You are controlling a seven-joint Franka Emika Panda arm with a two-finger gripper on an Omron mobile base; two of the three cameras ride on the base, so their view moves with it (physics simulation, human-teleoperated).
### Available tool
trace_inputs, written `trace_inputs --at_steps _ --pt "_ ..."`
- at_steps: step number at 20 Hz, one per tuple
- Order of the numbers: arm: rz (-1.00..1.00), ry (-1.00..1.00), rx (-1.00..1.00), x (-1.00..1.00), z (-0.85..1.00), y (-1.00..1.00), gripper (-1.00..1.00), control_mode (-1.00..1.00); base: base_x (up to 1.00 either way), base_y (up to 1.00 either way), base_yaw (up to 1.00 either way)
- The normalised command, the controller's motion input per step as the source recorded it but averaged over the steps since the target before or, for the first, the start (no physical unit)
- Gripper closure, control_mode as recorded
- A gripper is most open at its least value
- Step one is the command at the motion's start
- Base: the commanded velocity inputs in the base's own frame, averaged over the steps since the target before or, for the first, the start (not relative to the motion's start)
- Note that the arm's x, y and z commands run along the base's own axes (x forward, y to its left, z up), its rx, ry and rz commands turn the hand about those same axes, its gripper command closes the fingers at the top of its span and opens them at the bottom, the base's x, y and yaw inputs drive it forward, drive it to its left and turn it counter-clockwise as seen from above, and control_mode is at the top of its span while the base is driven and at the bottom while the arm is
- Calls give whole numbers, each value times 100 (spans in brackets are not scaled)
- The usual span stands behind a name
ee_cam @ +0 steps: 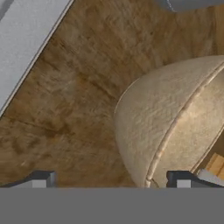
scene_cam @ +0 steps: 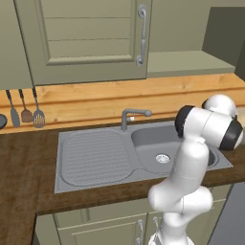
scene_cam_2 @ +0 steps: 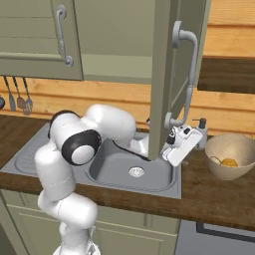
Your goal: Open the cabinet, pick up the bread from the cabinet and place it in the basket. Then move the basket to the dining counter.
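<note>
— Kitchen, at the sink (scene_cam_2: 112,169). Where's the bread (scene_cam_2: 229,162)?

— Lying in the basket (scene_cam_2: 240,149), low against the inner wall. A small golden-orange bun, seen from the right base camera.

— And the basket?

— Standing upright on the dark wooden worktop (scene_cam_2: 209,195), just to the right of the sink, with a small grey soap dispenser (scene_cam_2: 201,130) close behind its left rim.

— State of the gripper (ee_cam: 110,178)?

— Spread wide, clamped on nothing. Poised low beside the basket on its sink side. From the hand camera, one dark fingertip (ee_cam: 43,177) over bare wood and the other over the basket's inside, with the beige rim running down between them, much nearer the second tip. Touching or not, impossible to tell.

— The cabinet (scene_cam_2: 162,74)?

— Open. Sage-green door swung out edge-on toward the right base camera, curved silver handle (scene_cam_2: 190,74) facing right, just above the white hand.

— Anything else worth noting?

— On the wall to the left, three hanging utensils (scene_cam: 26,112) against the light wood panelling. Behind the basin, a grey faucet (scene_cam: 131,116). Above it, another green door (scene_cam: 91,38), closed.
</note>
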Motion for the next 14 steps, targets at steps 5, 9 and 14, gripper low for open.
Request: trace_inputs --at_steps 5,9,14 --pt "-20 1 0 46 -9 -17 -100 -100 0 0 0" --pt "-11 0 1 49 8 -30 -100 -100 0 0 0" --pt "-6 0 4 34 15 -46 -100 -100 0 0 0"
